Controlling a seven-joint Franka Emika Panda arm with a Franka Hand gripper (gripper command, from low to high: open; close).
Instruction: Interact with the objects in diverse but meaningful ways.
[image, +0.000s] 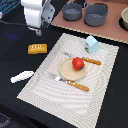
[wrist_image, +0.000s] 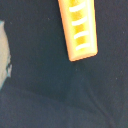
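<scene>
The gripper (image: 39, 31) hangs up high over the dark counter (image: 15, 55), near the far corner on the exterior view's left. Nothing seems to be in it. I cannot tell if its fingers are spread or pressed together, because they are small and blurry here, and the wrist view does not show them at all.

The yellow-orange block (image: 37, 48) lies flat on the counter, just below the gripper in the exterior view and a little apart from it. The wrist view looks right down on the block (wrist_image: 78, 29), so you can see its pale ridges in a row. That makes me think the arm is lined up to go for the block next.

The white piece (image: 22, 76) lies by itself on the counter, closer to the front edge.

The rest is set out like a little meal on a striped placemat (image: 45, 85). The tan plate (image: 70, 70) sits in the middle with the red fruit (image: 77, 63) on top of it. One orange-handled piece of cutlery (image: 70, 82) lies on the near side of the plate and another (image: 85, 59) on the far side (just like at dinner). The pale-blue house box (image: 91, 44) stands upright near the mat's far edge. Two grey pots (image: 85, 12) wait on a tan board behind.
</scene>
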